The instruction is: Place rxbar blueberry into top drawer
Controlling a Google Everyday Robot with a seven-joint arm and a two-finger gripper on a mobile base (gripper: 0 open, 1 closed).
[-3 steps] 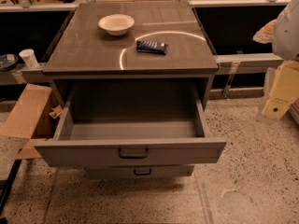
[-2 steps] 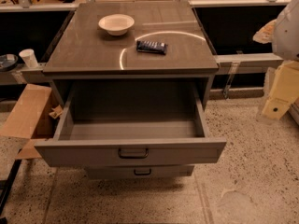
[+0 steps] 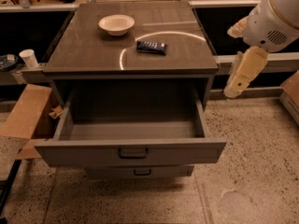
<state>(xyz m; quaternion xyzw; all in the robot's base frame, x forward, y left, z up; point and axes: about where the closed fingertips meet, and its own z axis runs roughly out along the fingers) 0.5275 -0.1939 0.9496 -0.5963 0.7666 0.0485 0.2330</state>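
Observation:
The rxbar blueberry [image 3: 151, 47], a dark navy bar, lies flat on the cabinet top [image 3: 93, 55], right of centre and to the right of a white bowl [image 3: 116, 24]. The top drawer [image 3: 131, 150] is pulled fully open below the top, and nothing shows inside it. The lower drawer [image 3: 140, 172] is slightly out beneath it. My gripper [image 3: 239, 76] hangs in the air to the right of the cabinet, beside its right edge. It is well away from the bar and holds nothing visible.
A flat cardboard box [image 3: 25, 120] lies on the floor to the left of the cabinet. A paper cup [image 3: 29, 58] stands on a ledge at the left. A rail and shelving run behind the cabinet. Speckled floor lies in front and to the right.
My arm and gripper have moved left, closer to the cabinet's right side. The bar, the bowl and the drawers have not moved.

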